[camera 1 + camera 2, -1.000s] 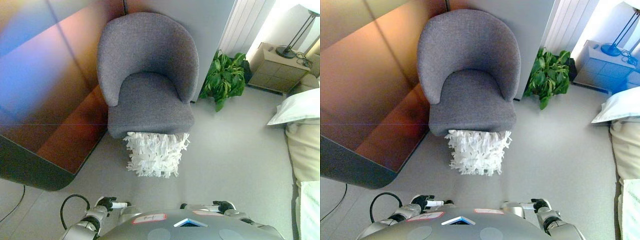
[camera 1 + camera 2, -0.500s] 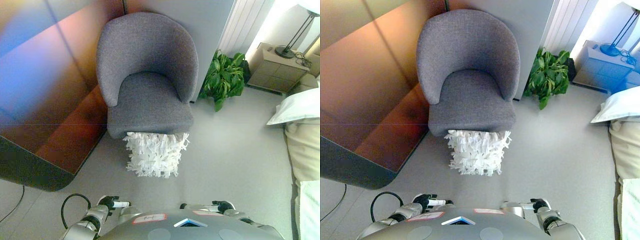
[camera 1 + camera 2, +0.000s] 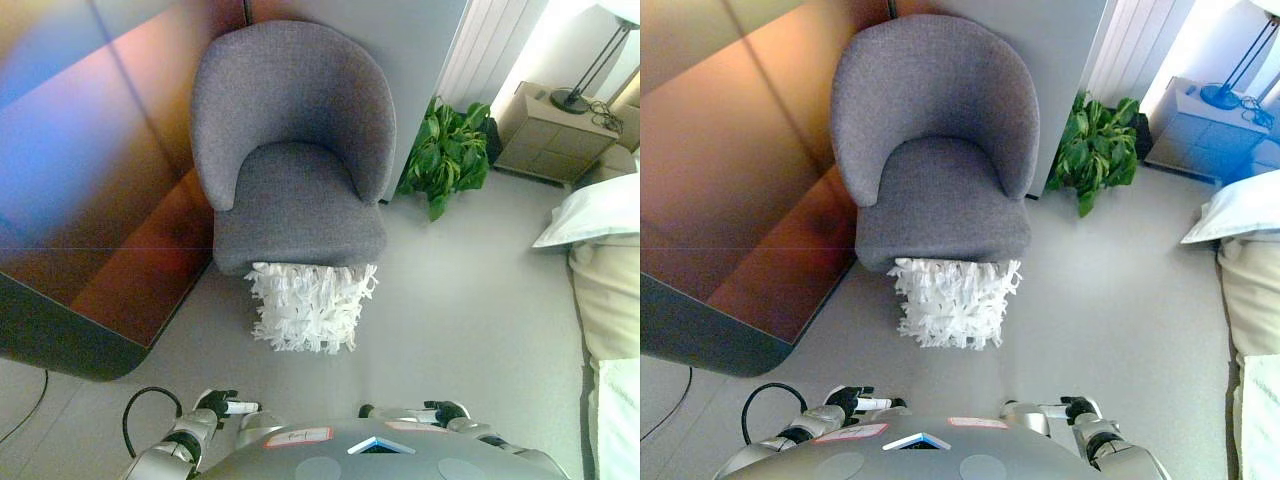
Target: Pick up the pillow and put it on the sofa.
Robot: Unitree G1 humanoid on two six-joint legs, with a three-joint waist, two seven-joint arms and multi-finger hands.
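My left hand (image 3: 213, 404) and my right hand (image 3: 447, 410) hang low at the bottom edge, both holding nothing, though I cannot tell how far their fingers are spread or curled. Ahead of them on the grey floor (image 3: 470, 300), the white shaggy square pillow (image 3: 310, 305) leans against the front of the grey fabric tub-shaped sofa chair (image 3: 295, 150). A leafy green potted plant (image 3: 447, 155) stands right of the chair, with a white-sheeted bed (image 3: 600, 270) at the far right.

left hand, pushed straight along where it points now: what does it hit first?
The left hand points to the robot's right, across its front. First in that line looks to be the right hand, not the pillow; depth is unclear.
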